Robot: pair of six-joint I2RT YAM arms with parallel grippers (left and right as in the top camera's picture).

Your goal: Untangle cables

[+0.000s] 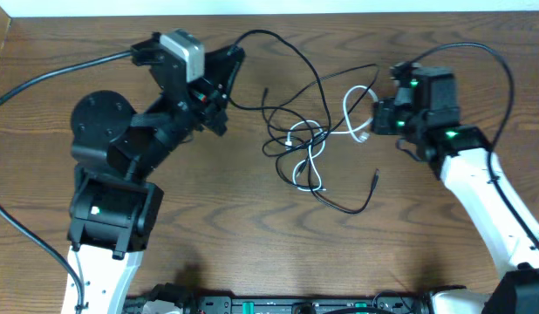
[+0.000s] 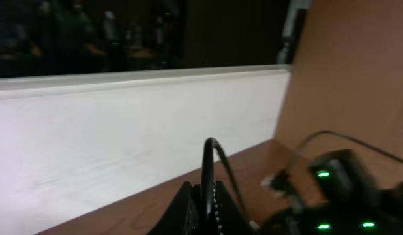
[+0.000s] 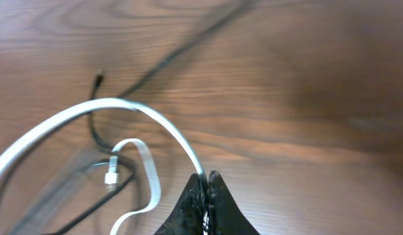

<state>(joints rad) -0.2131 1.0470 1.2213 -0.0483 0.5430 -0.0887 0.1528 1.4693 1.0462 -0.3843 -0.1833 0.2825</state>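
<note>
From above, you see a wood-grain table (image 1: 252, 253) with a loose tangle of thin cables near its middle. The black cables (image 1: 317, 131) cross one another in several loops, and one free plug end (image 1: 377, 174) lies on the bare wood toward your right arm. A shorter white cable (image 1: 350, 103) winds through the tangle and curves out toward that same side.

Your left end effector (image 1: 228, 78) sits at the far left of the tangle, turned on its side. In the left wrist view, the left end effector (image 2: 205, 212) has its fingers pressed together on a single black cable (image 2: 208, 163), which arches up out of them in front of a pale wall (image 2: 123, 130).

Your right end effector (image 1: 380, 113) sits at the right edge of the tangle, low over the table. In the right wrist view, the right end effector (image 3: 206, 199) is pinching the white cable (image 3: 123, 106), which sweeps away to the left in a wide arc. A white plug end (image 3: 111, 176) lies inside that arc, with blurred black strands beneath it.

Small green lights (image 1: 446, 135) glow on the right arm. These lights are not the only marks on the arms.
</note>
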